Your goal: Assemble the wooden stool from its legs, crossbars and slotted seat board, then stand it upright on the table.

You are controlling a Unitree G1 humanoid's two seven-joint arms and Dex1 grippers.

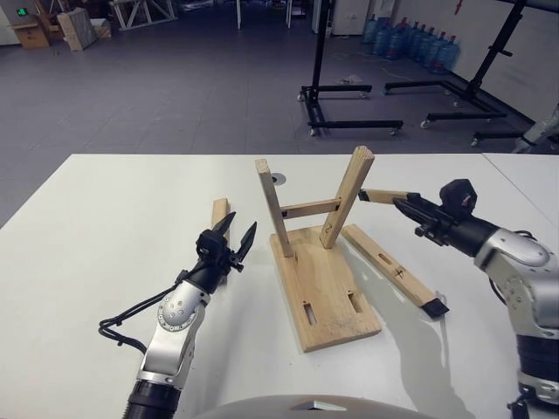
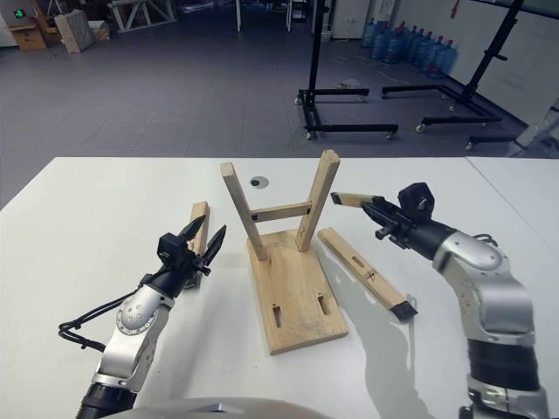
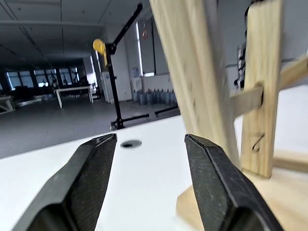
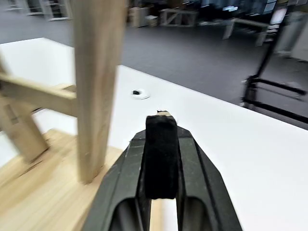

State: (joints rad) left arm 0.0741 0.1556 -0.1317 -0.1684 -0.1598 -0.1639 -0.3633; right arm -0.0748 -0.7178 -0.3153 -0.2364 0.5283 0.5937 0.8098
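The slotted seat board point(image 1: 325, 297) lies flat on the white table. Two legs point(image 1: 272, 206) point(image 1: 348, 195) stand up out of its far end, leaning apart, with a crossbar point(image 1: 311, 209) between them. A third leg point(image 1: 391, 269) with a black foot lies on the table to the board's right. My right gripper point(image 1: 409, 208) hovers beside the right standing leg, shut on a short wooden piece point(image 1: 383, 195) that points toward that leg point(image 4: 96, 72). My left gripper point(image 1: 237, 236) is open left of the board, above the table, its fingers point(image 3: 91, 178) empty. Behind it lies another wooden piece point(image 1: 219, 211).
A round cable hole point(image 1: 278, 178) sits in the table behind the stool. A black cable point(image 1: 122, 328) loops beside my left arm. Black wheeled racks point(image 1: 349, 96) stand on the floor beyond the table's far edge.
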